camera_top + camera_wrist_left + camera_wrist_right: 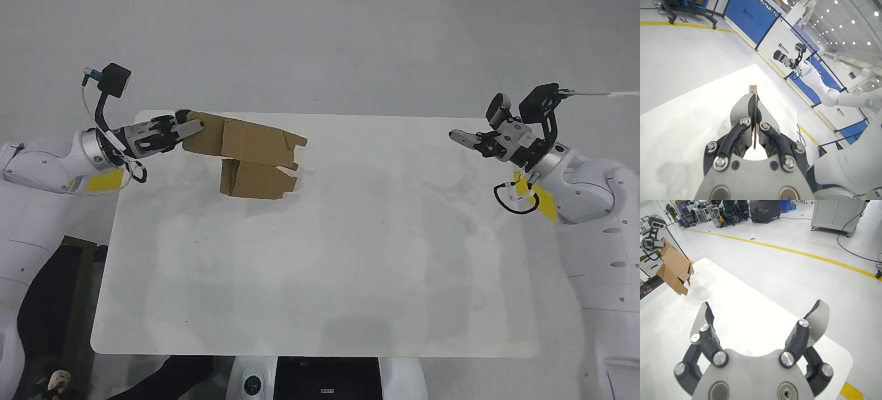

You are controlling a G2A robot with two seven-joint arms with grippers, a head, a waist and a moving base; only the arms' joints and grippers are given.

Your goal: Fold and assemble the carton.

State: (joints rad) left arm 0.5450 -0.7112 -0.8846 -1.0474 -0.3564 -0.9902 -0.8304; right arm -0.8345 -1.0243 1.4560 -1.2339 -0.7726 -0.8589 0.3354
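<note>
White table [350, 270] spread out beneath the top view, and over its far left corner sits the action. The left gripper [190, 128] is clamped on one end of the brown carton [255, 150]. The carton is flattened, only partly unfolded, with one panel stretching toward the middle of the table and another flap hanging nearer the robot. Over on the right edge, well apart from the cardboard, the right gripper [462, 138] hovers with nothing in it.

On to the left wrist view. The carton [754, 113] is seen edge-on here, a thin brown sheet pinched tight between the two dark pads of the left gripper [754, 106]. Pale floor [687, 53] and blue panels [757, 24] run behind. The other arm stands far across the table.

Right wrist view now. The right gripper [762, 305] has its fingers spread wide, bare table between them, gripping nothing. Across the table the carton [675, 270] dangles from the left gripper [659, 243], its lower flaps well above the surface. A yellow line [791, 250] curves over the floor behind, with a grey cabinet [838, 213] beyond it.
</note>
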